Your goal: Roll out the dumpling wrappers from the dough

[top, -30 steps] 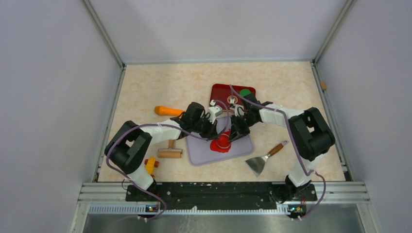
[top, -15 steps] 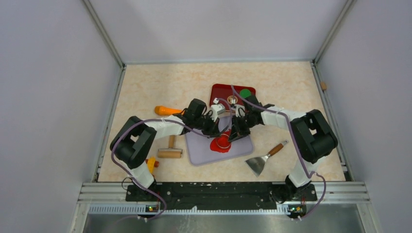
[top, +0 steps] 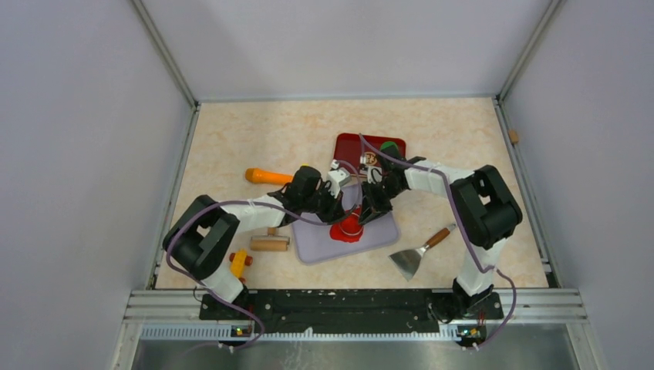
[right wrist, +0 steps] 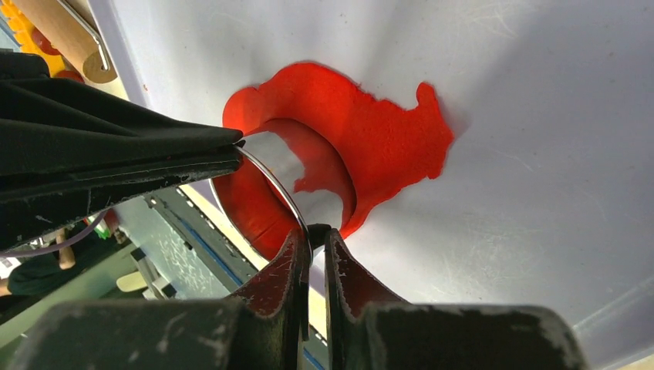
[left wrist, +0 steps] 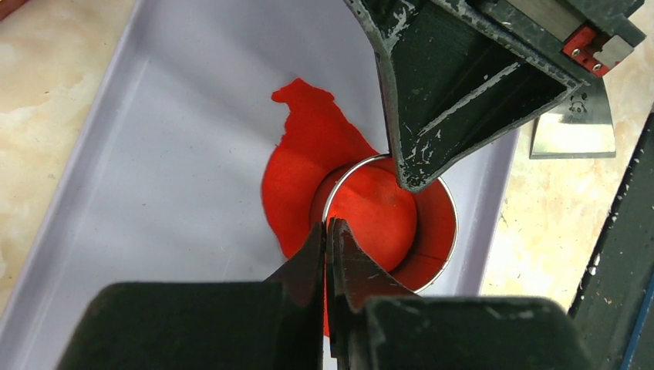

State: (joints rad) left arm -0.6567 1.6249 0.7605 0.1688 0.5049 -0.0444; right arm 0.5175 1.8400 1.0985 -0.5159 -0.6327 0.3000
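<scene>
text: none I can read | scraper [left wrist: 574,127]: small stamp on blade, too blurred for me | top and right wrist views: nothing legible

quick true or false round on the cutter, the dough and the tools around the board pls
1. The ring cutter stands on the dough on the lilac board. True.
2. Both grippers hang open above the board. False: the left gripper and the right gripper are each shut on the cutter's rim.
3. The scraper lies on the table, right of the board. True.
4. The green disc lies on the lilac board. False: it is on the dark red tray behind the board.
</scene>
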